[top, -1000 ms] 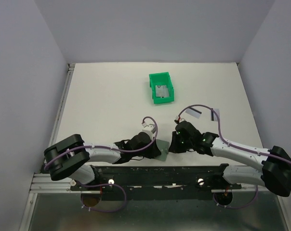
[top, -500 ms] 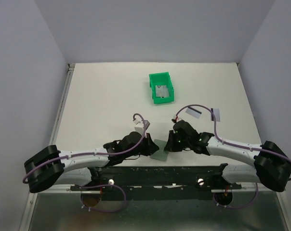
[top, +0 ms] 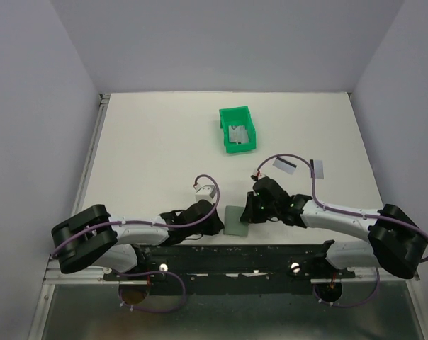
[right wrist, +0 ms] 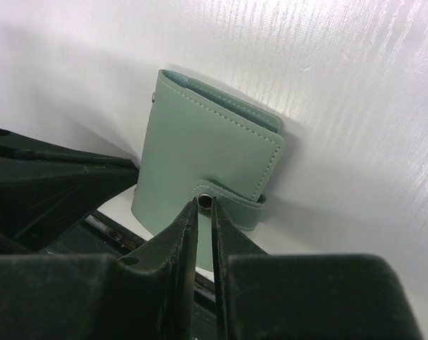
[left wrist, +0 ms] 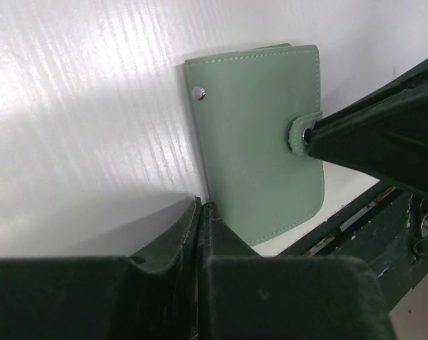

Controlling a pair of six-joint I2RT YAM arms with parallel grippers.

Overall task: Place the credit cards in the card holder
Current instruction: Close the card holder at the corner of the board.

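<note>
The card holder [top: 235, 221] [left wrist: 260, 142] [right wrist: 200, 149] is a closed grey-green wallet lying flat near the table's front edge. My right gripper [top: 249, 212] [right wrist: 204, 204] is shut on its snap strap [right wrist: 232, 198], with the metal snap between the tips. In the left wrist view a right finger [left wrist: 370, 138] meets the strap tab [left wrist: 301, 134]. My left gripper [top: 218, 222] [left wrist: 200, 207] is shut, its tips resting at the holder's left edge. Two credit cards [top: 283, 165] [top: 317, 168] lie on the table at the right. A third card [top: 237, 133] lies in the green bin [top: 234, 112].
The black mounting rail [top: 235, 249] [left wrist: 370, 212] runs along the table's near edge just below the card holder. Grey walls enclose the table on the left, back and right. Purple cables loop above both wrists.
The card holder has turned from a slant to nearly square with the table edge. My left arm has swung its elbow out and back, and its gripper now sits at the holder's left edge. The right gripper has barely shifted.
</note>
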